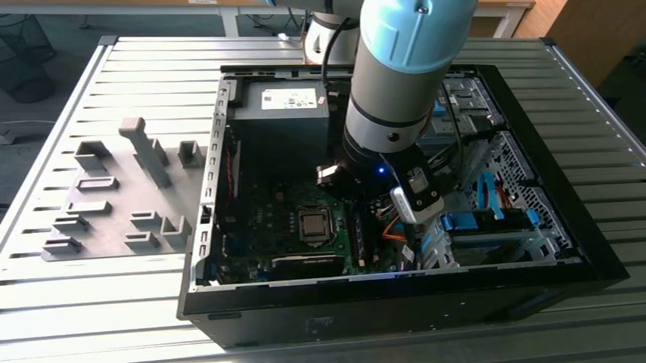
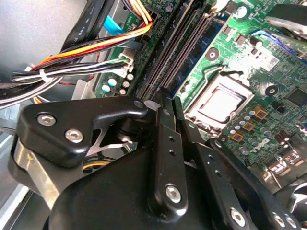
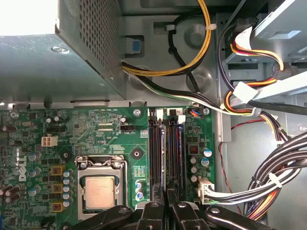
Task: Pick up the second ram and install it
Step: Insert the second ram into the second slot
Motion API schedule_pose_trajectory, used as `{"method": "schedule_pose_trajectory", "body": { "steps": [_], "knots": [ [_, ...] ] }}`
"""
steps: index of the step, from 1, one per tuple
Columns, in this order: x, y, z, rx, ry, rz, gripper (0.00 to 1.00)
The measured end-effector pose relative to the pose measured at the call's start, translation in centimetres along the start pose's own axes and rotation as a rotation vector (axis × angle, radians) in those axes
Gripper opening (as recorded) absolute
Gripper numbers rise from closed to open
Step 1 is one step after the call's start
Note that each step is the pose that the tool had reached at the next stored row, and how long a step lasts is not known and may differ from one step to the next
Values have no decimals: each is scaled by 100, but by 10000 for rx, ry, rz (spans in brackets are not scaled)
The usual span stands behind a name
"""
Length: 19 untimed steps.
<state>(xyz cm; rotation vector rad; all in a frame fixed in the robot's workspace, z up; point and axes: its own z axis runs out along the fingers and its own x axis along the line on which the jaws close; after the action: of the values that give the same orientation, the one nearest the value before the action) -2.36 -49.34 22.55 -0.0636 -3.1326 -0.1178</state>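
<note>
The second ram (image 3: 166, 153), a thin blue stick, stands on edge in the memory slots (image 3: 165, 143) beside the CPU socket (image 3: 100, 189). Its near end runs in between the two black fingers of my gripper (image 3: 166, 205), which are closed to a narrow gap around it. In the second wrist view the gripper (image 2: 165, 96) sits right at the end of the long slots (image 2: 184, 50). In the exterior view the arm (image 1: 389, 136) reaches down into the open computer case (image 1: 207, 227), over the motherboard (image 1: 272, 219).
Bundled cables (image 3: 271, 182) hang close beside the slots, opposite the CPU socket. The metal power supply (image 3: 57, 62) lies beyond the board. In the exterior view, blue drive clips (image 1: 474, 221) sit at the right of the case. A grey fixture plate (image 1: 121, 197) with holders lies to its left.
</note>
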Motion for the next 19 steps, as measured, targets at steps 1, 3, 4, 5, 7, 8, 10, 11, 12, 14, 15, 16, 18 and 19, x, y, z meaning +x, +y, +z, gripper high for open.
{"method": "schedule_pose_trajectory", "body": {
  "steps": [1,3,4,5,7,8,10,11,12,14,15,16,18,19],
  "knots": [
    [0,0,2,-1,0,-1,14],
    [-1,1,8,-4,-1,0,14],
    [-1,1,11,-5,-1,-1,14],
    [-1,2,14,-7,-1,-1,14],
    [-1,3,20,-8,-1,-1,14],
    [0,3,23,-9,-1,-1,14],
    [0,5,30,-13,0,-1,14],
    [0,4,32,-14,0,-1,14],
    [0,4,34,-15,0,0,14],
    [0,5,38,-20,0,-1,14],
    [0,5,41,-22,0,0,14],
    [0,6,44,-26,0,0,14],
    [0,8,49,-34,0,-1,14],
    [0,9,50,-35,0,0,14]
  ]
}}
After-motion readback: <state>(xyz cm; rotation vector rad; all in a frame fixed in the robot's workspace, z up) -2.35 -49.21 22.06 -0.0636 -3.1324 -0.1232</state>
